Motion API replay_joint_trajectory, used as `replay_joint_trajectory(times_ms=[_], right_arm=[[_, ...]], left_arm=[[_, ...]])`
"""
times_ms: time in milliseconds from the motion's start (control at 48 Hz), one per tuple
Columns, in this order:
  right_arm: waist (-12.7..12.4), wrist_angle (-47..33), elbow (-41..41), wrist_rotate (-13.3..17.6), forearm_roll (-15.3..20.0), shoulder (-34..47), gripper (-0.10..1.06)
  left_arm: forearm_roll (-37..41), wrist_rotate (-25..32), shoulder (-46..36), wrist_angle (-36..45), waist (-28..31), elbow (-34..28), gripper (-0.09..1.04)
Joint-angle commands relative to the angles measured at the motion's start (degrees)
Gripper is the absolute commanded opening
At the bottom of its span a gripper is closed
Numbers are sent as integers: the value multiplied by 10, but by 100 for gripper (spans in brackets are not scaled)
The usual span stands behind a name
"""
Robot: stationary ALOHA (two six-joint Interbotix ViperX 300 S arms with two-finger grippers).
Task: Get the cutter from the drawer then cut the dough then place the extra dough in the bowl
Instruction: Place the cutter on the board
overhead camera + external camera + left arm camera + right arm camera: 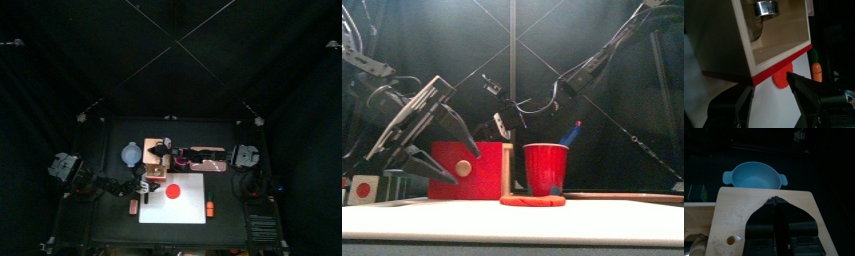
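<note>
Presently on the counter [107, 225]: a white board [181, 212] is seen at the middle, with a pale wooden box [737, 213] set behind its back-left part.
Dough [174, 190]: a flat red disc is laid on the board's back half, just in front of the box and the cup.
Drawer [777, 47]: it is drawn out of the box toward the board, with its red front [784, 69] outermost.
Cutter [765, 7]: the round metal piece is seen lying inside the open drawer and is not gripped.
Left fingers [807, 97]: they are spread apart and nothing is held. The drawer's pale knob [781, 81] is seen at their tips, close beside one finger; whether it is touched cannot be told.
Right fingers [791, 228]: they are closed together with nothing held, their tips over the box's pale top. Contact with the box cannot be told.
Bowl [753, 175]: blue-grey, it is set just beyond the box, at the back left.
Cup [545, 168]: red, it is stood right of the box, with a blue knife [572, 133] stuck in it.
Carrot [210, 208]: a small orange toy is seen at the board's right edge.
</note>
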Motion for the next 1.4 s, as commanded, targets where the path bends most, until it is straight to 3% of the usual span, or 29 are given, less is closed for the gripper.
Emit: replay_joint_trajectory(times_ms=[21,312,562,771,1104,1229,1396], right_arm=[[0,3,-10,0,0,-18,9],[4,10,-11,14,4,-20,9],[28,11,-18,14,9,-58,9],[61,18,-8,15,19,-107,9],[130,220,1,15,57,-142,14],[142,286,-2,14,87,-142,23],[141,304,-2,15,107,-142,50]], left_arm=[[3,3,-32,5,-6,4,87],[83,6,-150,15,-11,54,86],[229,65,-231,-147,-2,104,86],[346,162,-262,-234,56,135,86],[410,279,-315,-235,116,157,86],[407,308,-337,-238,134,168,86],[408,321,-355,-238,147,182,86]])
